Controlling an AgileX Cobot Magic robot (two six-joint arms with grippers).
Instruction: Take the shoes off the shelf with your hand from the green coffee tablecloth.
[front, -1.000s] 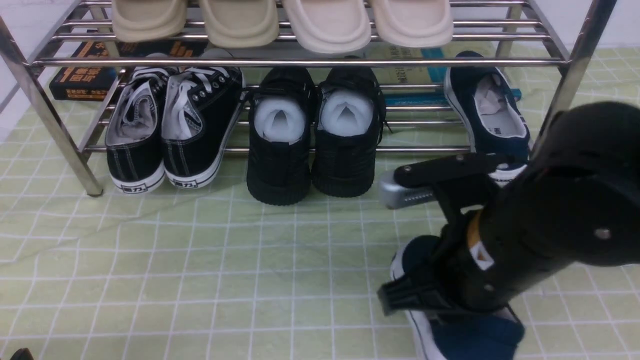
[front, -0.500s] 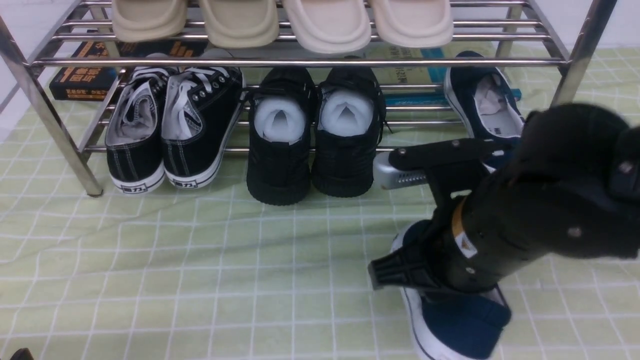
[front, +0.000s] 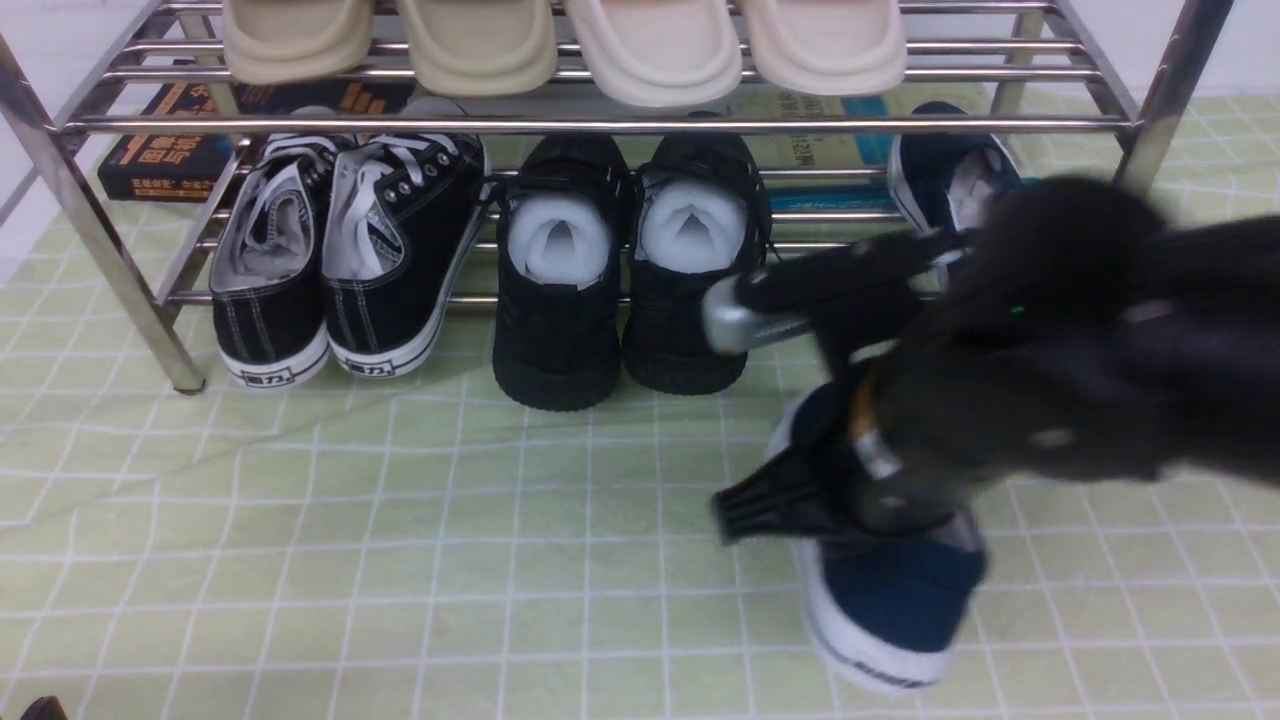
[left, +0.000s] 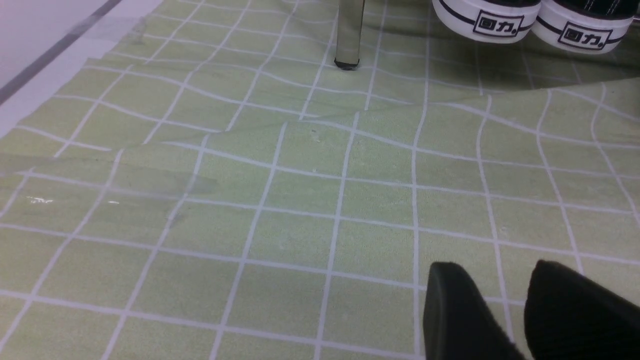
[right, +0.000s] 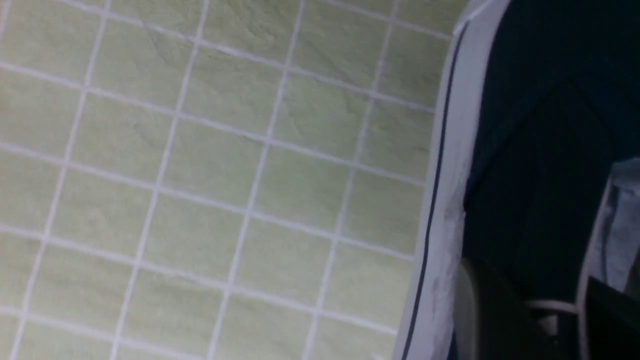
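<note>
My right gripper (front: 880, 490) is shut on the side wall of one navy-blue shoe (front: 885, 600), heel toward me, low over the green tablecloth (front: 400, 520) in front of the shelf (front: 600, 125). In the right wrist view one finger (right: 495, 310) lies outside the shoe (right: 530, 150) and the other inside; the gripper (right: 555, 320) pinches the wall. I cannot tell whether the sole touches the cloth. The second navy shoe (front: 935, 165) sits on the shelf's lower tier at the right, partly hidden by my arm. My left gripper (left: 492, 267) is open and empty over the cloth (left: 300, 190).
Black lace-up sneakers (front: 340, 260) and all-black shoes (front: 620, 270) stand on the lower tier. Beige slippers (front: 560, 45) lie on the top tier. Books (front: 170, 150) lie behind the shelf. A chrome leg (left: 349, 35) and sneaker soles (left: 500, 22) show ahead of my left gripper.
My right arm has swung left and away from me with the navy shoe in its grip. The shoe's heel now shows whole. The arm now covers more of the shoe on the shelf.
</note>
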